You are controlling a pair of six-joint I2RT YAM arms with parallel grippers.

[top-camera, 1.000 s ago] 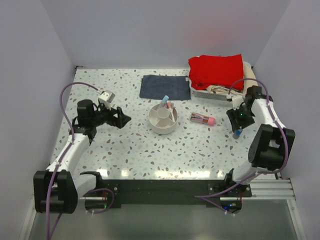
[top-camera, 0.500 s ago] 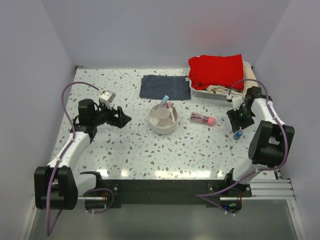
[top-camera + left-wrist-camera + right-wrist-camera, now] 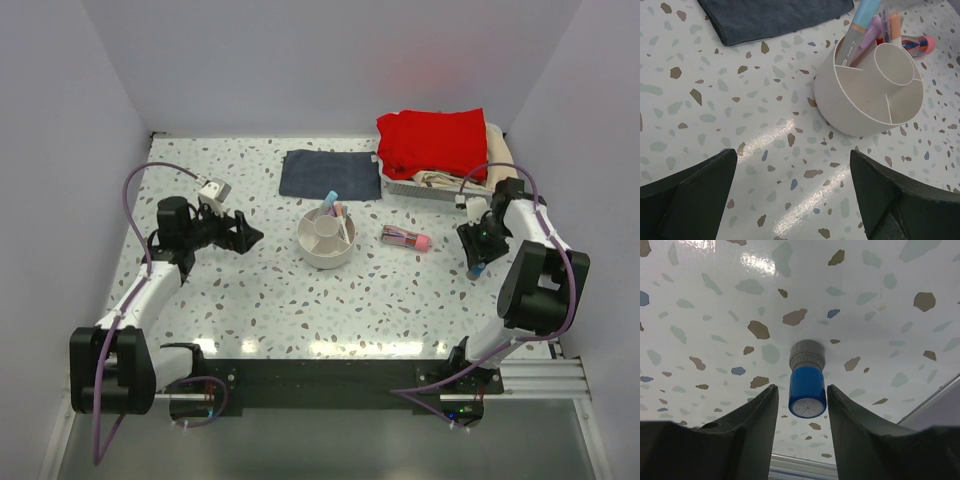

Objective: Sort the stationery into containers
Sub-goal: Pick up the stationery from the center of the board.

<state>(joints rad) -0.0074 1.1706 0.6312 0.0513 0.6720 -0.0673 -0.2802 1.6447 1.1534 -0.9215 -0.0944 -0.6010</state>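
A blue-capped marker (image 3: 807, 385) with a grey collar stands upright on the speckled table by the right edge, seen end-on in the right wrist view. My right gripper (image 3: 802, 390) straddles its cap with a thin gap on each side, still open. From above, that marker (image 3: 474, 269) pokes out below the right gripper (image 3: 479, 252). The round off-white divided bowl (image 3: 312, 254) stands mid-table with several pens (image 3: 333, 204) upright in a far compartment. A pink-tipped bundle (image 3: 405, 238) lies to the bowl's right. My left gripper (image 3: 250, 237) hangs wide open and empty left of the bowl (image 3: 850, 110).
A folded dark-blue cloth (image 3: 330, 173) lies behind the bowl. A white basket (image 3: 430, 188) with a red cloth (image 3: 432, 142) sits at the back right. The table's right edge and the wall run close beside the right gripper.
The right jaws have narrowed around the blue-capped marker, and that gripper has barely moved. The left arm has barely moved.
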